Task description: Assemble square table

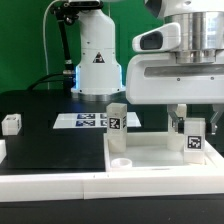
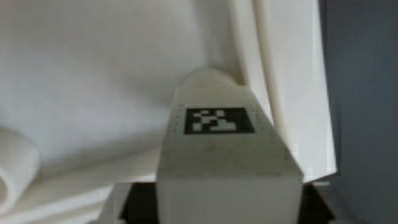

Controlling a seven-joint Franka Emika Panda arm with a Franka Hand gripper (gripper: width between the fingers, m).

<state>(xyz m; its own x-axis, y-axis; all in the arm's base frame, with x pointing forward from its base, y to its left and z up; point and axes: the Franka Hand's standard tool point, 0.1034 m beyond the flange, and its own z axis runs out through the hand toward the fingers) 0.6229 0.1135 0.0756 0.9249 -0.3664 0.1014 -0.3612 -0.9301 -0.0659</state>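
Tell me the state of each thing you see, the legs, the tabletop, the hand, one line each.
table slab: flat, near corner socket empty.
hand: shut on the gripped leg post.
gripped leg post: upright, over the table slab; resting or lifted, cannot tell.
second leg post: upright, free, at the table slab's far edge.
third leg post: loose on the black worktop, apart from the table slab.
marker board: flat on the black worktop.
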